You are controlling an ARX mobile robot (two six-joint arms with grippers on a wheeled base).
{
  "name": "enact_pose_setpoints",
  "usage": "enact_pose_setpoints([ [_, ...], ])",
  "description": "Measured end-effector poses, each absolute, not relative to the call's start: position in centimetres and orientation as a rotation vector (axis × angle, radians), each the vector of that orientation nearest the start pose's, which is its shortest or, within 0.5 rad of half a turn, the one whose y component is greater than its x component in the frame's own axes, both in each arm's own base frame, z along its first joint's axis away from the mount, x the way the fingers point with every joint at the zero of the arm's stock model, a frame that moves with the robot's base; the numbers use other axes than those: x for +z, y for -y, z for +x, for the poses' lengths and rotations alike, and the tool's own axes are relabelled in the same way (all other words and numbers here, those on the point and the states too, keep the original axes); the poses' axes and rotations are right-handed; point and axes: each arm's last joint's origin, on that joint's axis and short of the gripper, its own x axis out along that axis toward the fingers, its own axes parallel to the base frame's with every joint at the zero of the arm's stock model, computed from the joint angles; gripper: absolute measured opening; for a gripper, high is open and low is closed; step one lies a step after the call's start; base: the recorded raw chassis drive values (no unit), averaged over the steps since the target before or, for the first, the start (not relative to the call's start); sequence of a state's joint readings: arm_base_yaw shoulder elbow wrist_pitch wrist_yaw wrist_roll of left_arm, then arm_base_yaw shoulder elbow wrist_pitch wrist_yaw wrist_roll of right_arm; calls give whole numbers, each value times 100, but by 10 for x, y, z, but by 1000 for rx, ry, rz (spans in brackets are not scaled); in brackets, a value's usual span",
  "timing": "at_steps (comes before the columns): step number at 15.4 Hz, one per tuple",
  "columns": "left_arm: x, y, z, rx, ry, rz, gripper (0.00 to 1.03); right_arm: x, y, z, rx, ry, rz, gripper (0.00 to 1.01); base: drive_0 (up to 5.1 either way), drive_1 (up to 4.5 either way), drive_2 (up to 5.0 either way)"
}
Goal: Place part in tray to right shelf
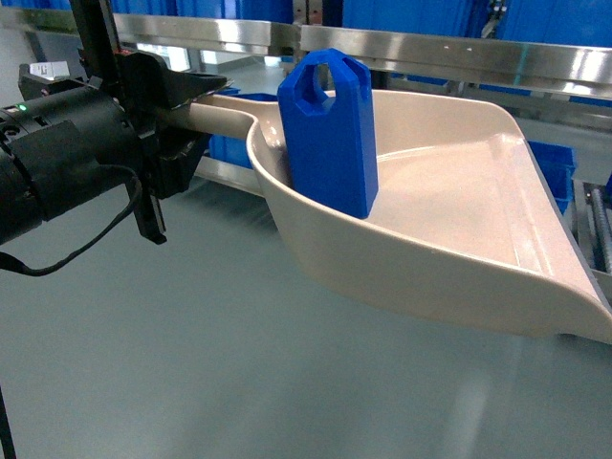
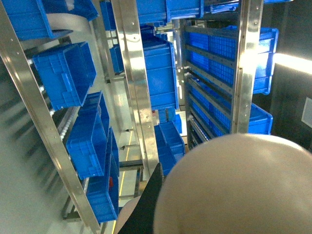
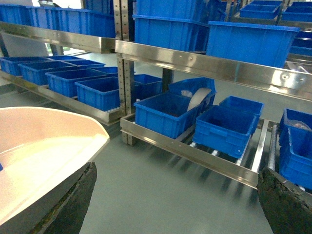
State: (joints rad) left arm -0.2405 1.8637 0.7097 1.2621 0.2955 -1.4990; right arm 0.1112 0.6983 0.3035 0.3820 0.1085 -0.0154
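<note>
The beige tray [image 1: 449, 210] hangs in the air, slanting down to the right. My left gripper [image 1: 191, 120] is shut on its long handle [image 1: 222, 115]. The bright-blue part [image 1: 330, 134] stands upright inside the tray, near the handle end. In the left wrist view the tray's rounded back [image 2: 234, 185] fills the lower right, with one black finger [image 2: 151, 207] beside it. My right gripper [image 3: 178, 204] is open and holds nothing; the tray's front lip [image 3: 44, 141] lies just left of it. Ahead of it stands the right shelf [image 3: 209, 160], with its flat steel front rail.
Blue crates [image 3: 168, 112] sit on the shelf's roller rails, and more crates [image 3: 248, 41] stand on the level above. A steel rail [image 1: 430, 48] crosses behind the tray. Grey floor [image 1: 191, 363] lies below. Upright steel posts [image 2: 136, 92] and stacked crates [image 2: 63, 73] show in the left wrist view.
</note>
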Motion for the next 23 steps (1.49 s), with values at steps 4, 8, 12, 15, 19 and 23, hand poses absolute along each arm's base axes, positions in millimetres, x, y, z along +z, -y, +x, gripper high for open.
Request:
enact_pose_setpoints([
  [4, 167, 90, 333, -512, -313, -1455, 14, 233, -15, 163, 3, -13, -17, 98, -161, -161, -161],
  [8, 167, 90, 333, -512, -313, -1456, 14, 233, -15, 163, 3, -12, -17, 98, -166, -166, -166],
  [12, 167, 90, 333, -513, -312, -1455, 14, 233, -15, 163, 3, -12, -17, 98, -168, -168, -168],
  [15, 167, 90, 333, -512, -313, -1455, 14, 233, -15, 163, 3, -13, -17, 98, -160, -160, -160],
  [19, 167, 90, 333, -512, -312, -1455, 14, 233, -15, 163, 3, -12, -17, 98, -156, -156, -156],
  [23, 167, 90, 333, -512, -313, -1455, 14, 233, -15, 163, 3, -13, -17, 98, -161, -161, -161],
])
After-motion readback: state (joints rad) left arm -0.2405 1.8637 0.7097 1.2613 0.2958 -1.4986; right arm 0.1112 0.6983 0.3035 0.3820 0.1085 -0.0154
